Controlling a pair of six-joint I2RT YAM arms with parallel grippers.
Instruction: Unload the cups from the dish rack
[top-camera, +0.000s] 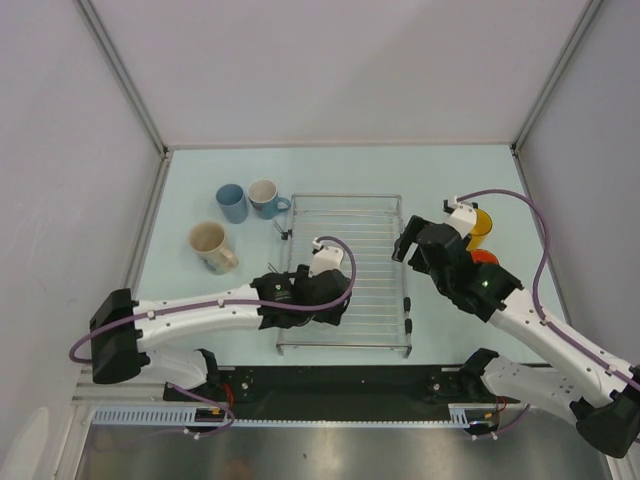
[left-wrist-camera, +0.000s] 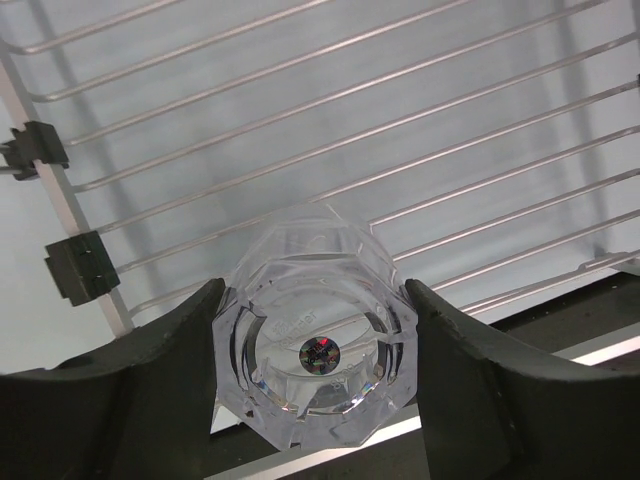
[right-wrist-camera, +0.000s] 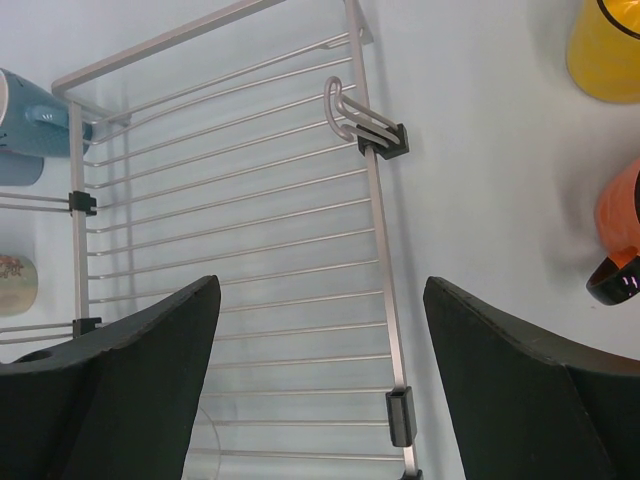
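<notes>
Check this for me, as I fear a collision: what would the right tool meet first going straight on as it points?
Probably the flat silver wire dish rack: its right rail lies ahead of the open right tool; depth unclear.

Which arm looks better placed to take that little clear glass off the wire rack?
Left. The left arm's fingers clamp the small clear faceted glass over the silver wire dish rack. The right arm's fingers are open and empty above the rack's right edge.
</notes>
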